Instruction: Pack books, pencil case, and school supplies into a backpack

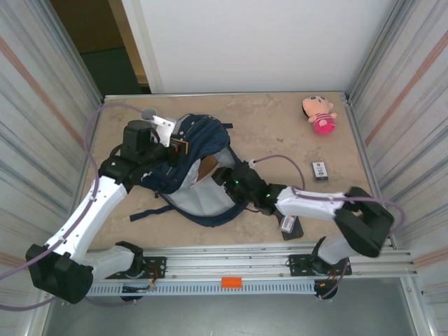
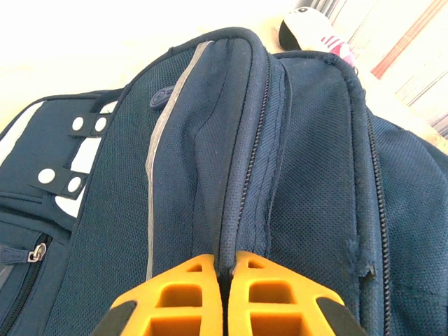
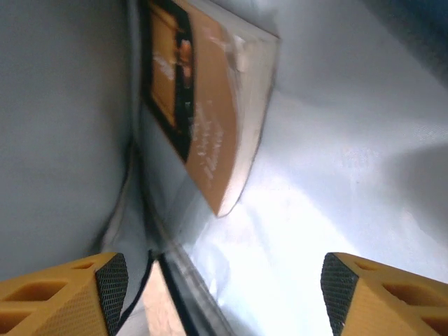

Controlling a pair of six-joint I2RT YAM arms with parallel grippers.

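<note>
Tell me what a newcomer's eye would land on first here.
The navy backpack lying left of centre draws the eye, with a fold near its zip pinched in the left tool. Inside it, a brown-orange book leans ahead of the open right tool. A pink plush toy sits at the far right corner.

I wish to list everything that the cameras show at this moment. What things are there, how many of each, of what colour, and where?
backpack: one, navy blue, pale lining, left of the table's middle, mouth open
book: one, orange-brown cover, inside the backpack
small packet: one, whitish with a red mark, on the table right of the backpack
black case: one, near edge, partly hidden under the right arm
plush toy: one, pink and cream, far right corner
table: one, beige
left gripper: orange fingers, shut on the backpack's top edge
right gripper: orange fingers, open, inside the backpack
</note>
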